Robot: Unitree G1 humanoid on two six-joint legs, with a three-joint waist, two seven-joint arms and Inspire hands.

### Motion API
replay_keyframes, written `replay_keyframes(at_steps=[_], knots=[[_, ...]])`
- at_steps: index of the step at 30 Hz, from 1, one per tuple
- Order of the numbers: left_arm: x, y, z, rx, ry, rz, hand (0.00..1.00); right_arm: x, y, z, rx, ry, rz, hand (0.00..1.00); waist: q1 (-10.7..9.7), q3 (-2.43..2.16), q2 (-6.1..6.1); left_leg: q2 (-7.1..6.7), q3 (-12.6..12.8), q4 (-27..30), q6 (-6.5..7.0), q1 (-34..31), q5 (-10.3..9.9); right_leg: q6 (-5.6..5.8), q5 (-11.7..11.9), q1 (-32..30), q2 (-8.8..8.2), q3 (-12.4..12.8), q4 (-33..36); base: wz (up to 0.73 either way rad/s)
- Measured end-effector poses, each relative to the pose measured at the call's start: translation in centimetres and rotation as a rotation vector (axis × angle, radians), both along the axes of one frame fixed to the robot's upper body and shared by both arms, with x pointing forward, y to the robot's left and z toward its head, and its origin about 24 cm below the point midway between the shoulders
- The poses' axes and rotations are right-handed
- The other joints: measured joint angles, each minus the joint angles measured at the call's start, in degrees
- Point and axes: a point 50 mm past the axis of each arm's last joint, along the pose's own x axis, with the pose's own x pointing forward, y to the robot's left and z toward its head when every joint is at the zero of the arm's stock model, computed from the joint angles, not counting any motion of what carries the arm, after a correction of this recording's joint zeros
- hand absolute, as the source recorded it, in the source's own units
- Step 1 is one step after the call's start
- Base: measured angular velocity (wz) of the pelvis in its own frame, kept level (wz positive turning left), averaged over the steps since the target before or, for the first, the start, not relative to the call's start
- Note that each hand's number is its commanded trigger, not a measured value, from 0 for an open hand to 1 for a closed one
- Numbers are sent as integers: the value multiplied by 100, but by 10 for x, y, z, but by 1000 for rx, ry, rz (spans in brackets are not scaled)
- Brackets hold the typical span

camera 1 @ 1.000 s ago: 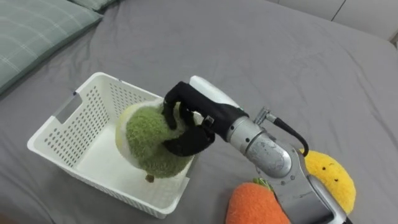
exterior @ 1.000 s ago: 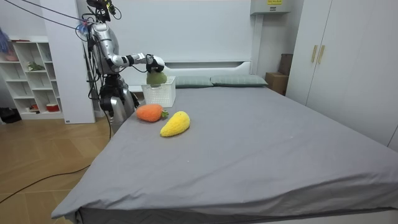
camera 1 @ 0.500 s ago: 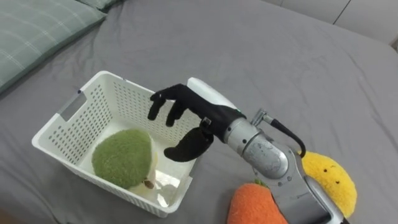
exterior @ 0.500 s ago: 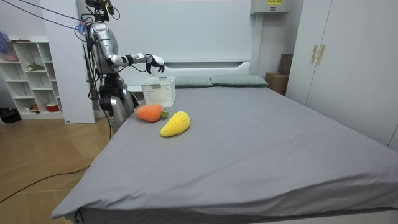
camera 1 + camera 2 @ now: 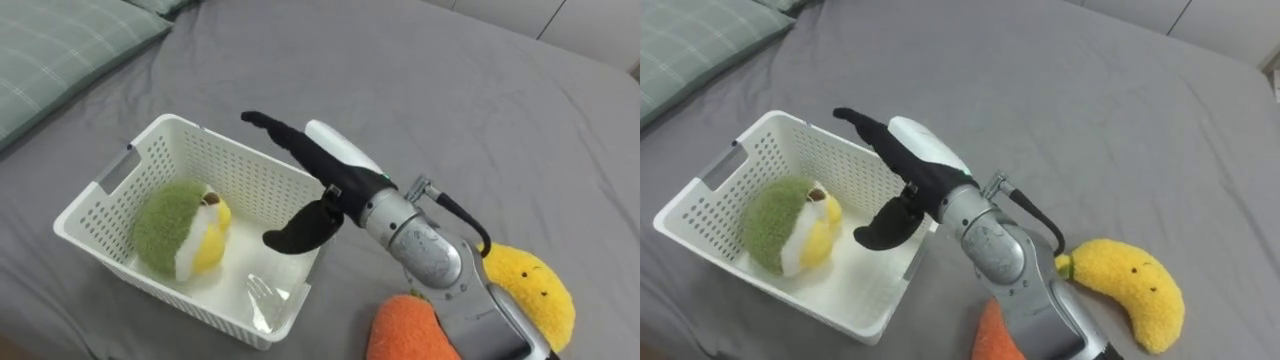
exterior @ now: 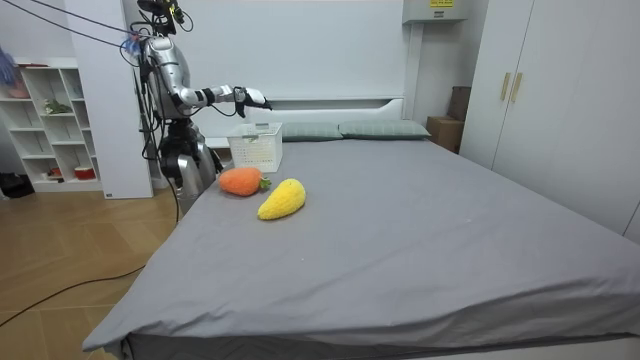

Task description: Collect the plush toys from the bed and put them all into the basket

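All fingers of the right hand are stretched out straight and spread from the thumb, which hangs below them, so the hand is wide open and holds nothing. The hand hovers above the right end of a white slotted basket, with the fingertips pointing to the far left across its opening and the silver forearm running back to the near right. One of the toys, a round green and yellow plush toy, lies inside the basket at its left end, resting on the bottom against the near wall, well apart from the hand. Two more toys lie on the grey bed outside the basket, at the near right beside the forearm: an orange plush carrot nearest, and a yellow plush banana just to its right. A pale green pillow lies at the far left. In the room view the robot stands upright at the side of the bed on the room view's left, its arm held out level over the basket, with a white shelf unit behind it.
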Motion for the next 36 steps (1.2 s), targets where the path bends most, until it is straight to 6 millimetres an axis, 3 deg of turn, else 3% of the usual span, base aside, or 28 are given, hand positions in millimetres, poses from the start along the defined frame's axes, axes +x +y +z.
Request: replay_keyframes(at_steps=[3,5,8,12,15,18,23,36], knots=[[-1,0,-1,5,-3,0,0,1,-1,2,35,-12,-12,0,-27,25,36,-1,0,9,0,15,0,4,2,30,0,-19,-1,0],[-3,-1,-1,1,0,5,0,3,-5,5,52,-33,-29,0,-70,69,100,-4,-4,1,2,61,-1,12,8,87,0,-8,-14,0],[-8,-1,-2,-4,5,6,0,6,-13,10,67,-65,-61,0,-123,87,150,-4,-2,2,2,83,-1,13,8,101,-1,9,-2,0],[-20,-4,-5,-12,32,14,0,9,-23,12,92,-95,-113,0,-290,53,211,-6,-3,7,4,87,0,14,9,109,-2,10,-2,0],[-27,-5,-7,-16,47,18,0,7,-30,8,78,-102,-140,0,-383,2,257,-6,0,7,4,95,1,14,9,114,-1,13,-2,0],[-26,-5,-6,-16,44,20,0,6,-38,4,50,-98,-160,0,-470,-45,238,-3,10,7,5,104,3,14,9,109,-5,26,6,-1],[-28,-1,-6,-14,35,79,0,10,-67,6,41,-128,-294,0,-536,-73,196,1,74,-5,7,172,3,14,10,139,-6,95,16,-6],[-39,2,-6,13,37,105,0,14,-110,14,47,-195,-497,0,-871,-44,234,14,217,-28,10,294,1,20,15,200,-12,211,32,-5]])
